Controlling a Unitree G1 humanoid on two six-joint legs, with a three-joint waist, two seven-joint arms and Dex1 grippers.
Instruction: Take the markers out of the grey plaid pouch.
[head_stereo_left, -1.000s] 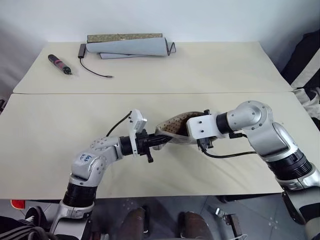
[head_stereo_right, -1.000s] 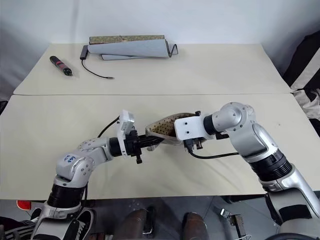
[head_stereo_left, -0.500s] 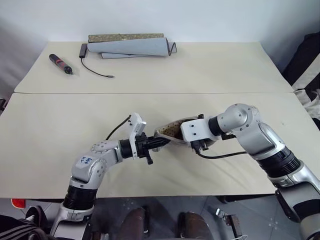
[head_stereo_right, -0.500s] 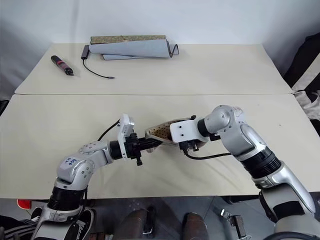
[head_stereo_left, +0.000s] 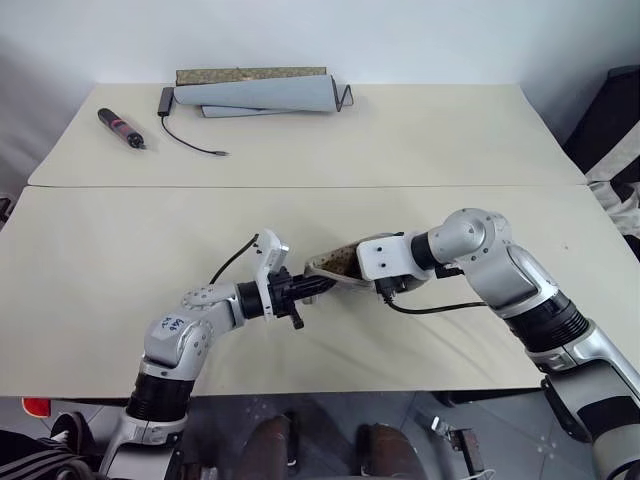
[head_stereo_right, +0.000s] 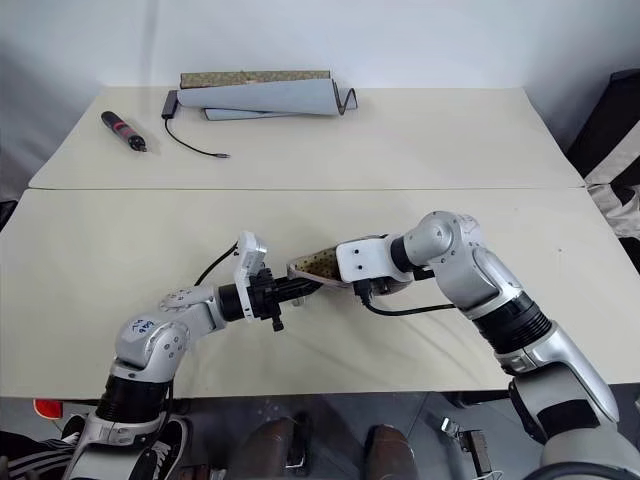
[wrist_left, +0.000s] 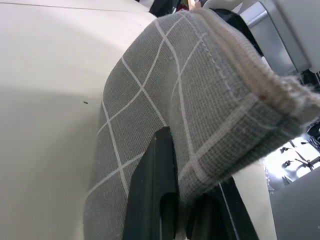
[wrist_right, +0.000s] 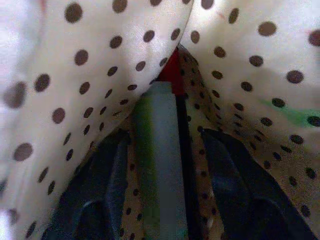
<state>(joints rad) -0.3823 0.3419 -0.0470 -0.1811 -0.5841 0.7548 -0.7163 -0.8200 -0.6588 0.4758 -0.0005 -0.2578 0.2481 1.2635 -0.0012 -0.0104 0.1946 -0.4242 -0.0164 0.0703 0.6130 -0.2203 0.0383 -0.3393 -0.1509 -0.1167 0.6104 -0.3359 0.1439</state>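
The grey plaid pouch (head_stereo_left: 338, 261) hangs just above the middle of the near table, its mouth toward my right arm. My left gripper (head_stereo_left: 311, 287) is shut on the pouch's lower edge, and its black fingers (wrist_left: 159, 190) pinch the checked fabric (wrist_left: 200, 100). My right gripper (wrist_right: 167, 139) reaches into the mouth, among the dotted lining (wrist_right: 75, 75). It is open, with a finger on each side of the markers: a pale green-white one (wrist_right: 159, 165) and one with a red end (wrist_right: 172, 74). Neither finger presses on them.
At the far left of the back table lies a black-and-red pen-like tool (head_stereo_left: 120, 128) with a black cable (head_stereo_left: 190, 142) beside it. A rolled grey mat (head_stereo_left: 255, 93) rests along the back edge. A seam (head_stereo_left: 450, 185) divides the two tables.
My right hand has sunk a little and pushed deeper into the pouch mouth. The pouch now sits lower and flatter. My left gripper keeps the same hold.
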